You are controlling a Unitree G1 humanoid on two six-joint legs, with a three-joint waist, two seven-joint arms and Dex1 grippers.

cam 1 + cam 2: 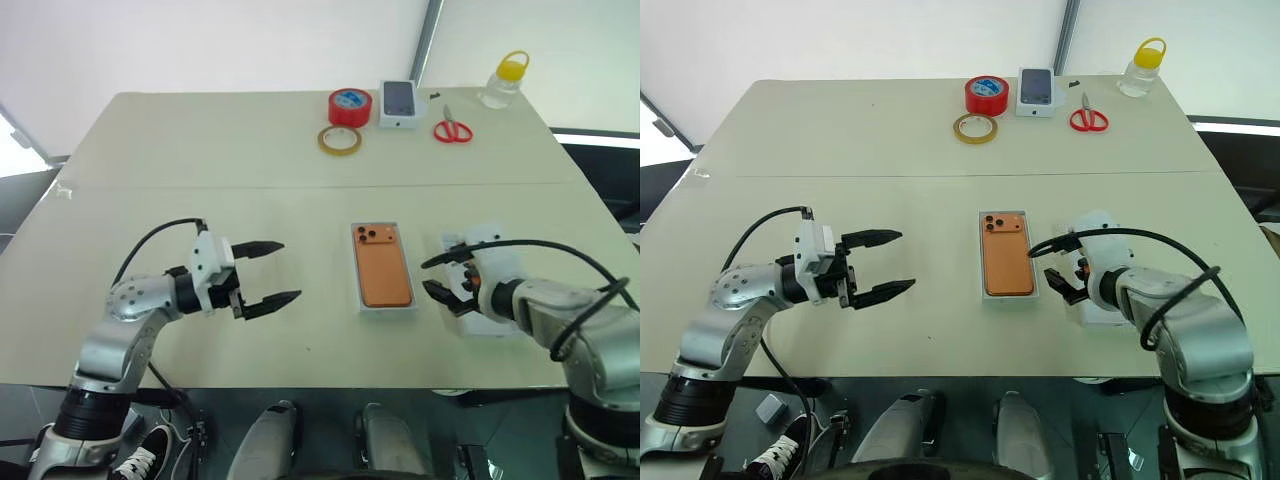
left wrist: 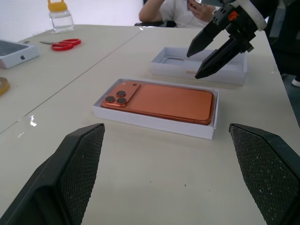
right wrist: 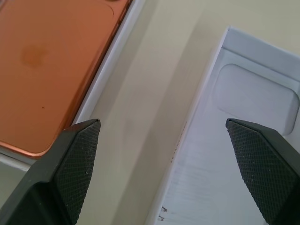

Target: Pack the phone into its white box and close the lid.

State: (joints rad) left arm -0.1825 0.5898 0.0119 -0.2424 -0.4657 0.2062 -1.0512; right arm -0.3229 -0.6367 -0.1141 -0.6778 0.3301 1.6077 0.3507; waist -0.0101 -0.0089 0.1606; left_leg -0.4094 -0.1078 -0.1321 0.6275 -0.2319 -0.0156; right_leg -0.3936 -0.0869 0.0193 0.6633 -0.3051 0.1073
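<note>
Nearest the robot, the left gripper (image 1: 268, 272) hangs over bare tabletop (image 1: 200, 160) with its two black fingers (image 1: 274, 301) spread wide and empty, pointing across toward the white box (image 2: 154, 121), which lies well apart from them. The right gripper (image 1: 446, 276) is also spread wide and holds nothing. It is tilted down over the near left edge of the lid (image 1: 492, 240), with one finger (image 3: 77, 154) above the white box's right rim and the other finger (image 3: 262, 159) above the lid's white inside.

The phone (image 1: 382, 264) lies flat in the white box, back up, camera patch at the far end. The lid lies open side up just right of the box, a strip of tabletop between them.

At the far edge stand a red tape roll (image 1: 350, 106), a tan tape ring (image 1: 339, 140), a small white box (image 1: 398, 102), red scissors (image 1: 452, 128) and a yellow-capped bottle (image 1: 504, 80).
</note>
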